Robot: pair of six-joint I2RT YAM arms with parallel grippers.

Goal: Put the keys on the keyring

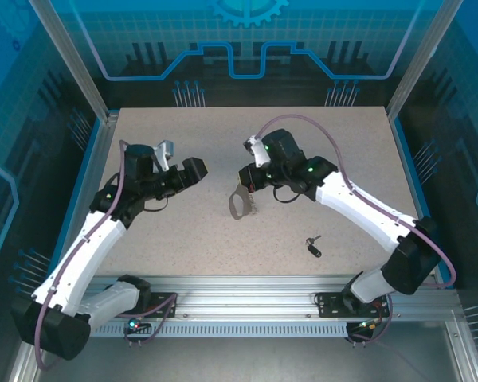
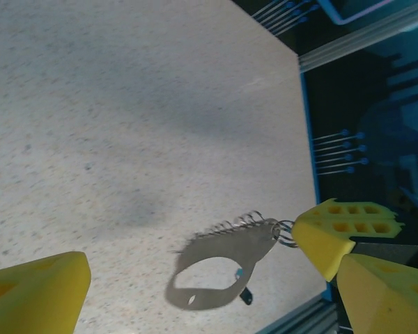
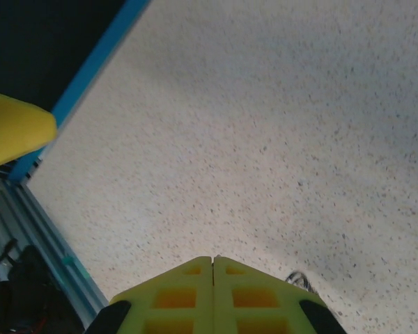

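Keyring (image 2: 230, 243) hangs, top hidden inside clamped right gripper (image 3: 212, 260).

The left arm (image 1: 88, 239) and right arm (image 1: 366, 211) angle toward each other, left claw (image 1: 183, 159) gaping, right claw (image 3: 213, 261) pinched shut.

Keyring (image 3: 299, 280) top hidden inside R gripper (image 3: 212, 259) fingers — key (image 1: 313, 247) too small for detail.

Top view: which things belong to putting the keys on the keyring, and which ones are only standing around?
For the job: keyring, held in the shut right gripper; key, lying on the table; left gripper, open.
Only around: table; aluminium rail at its near edge; blue walls.
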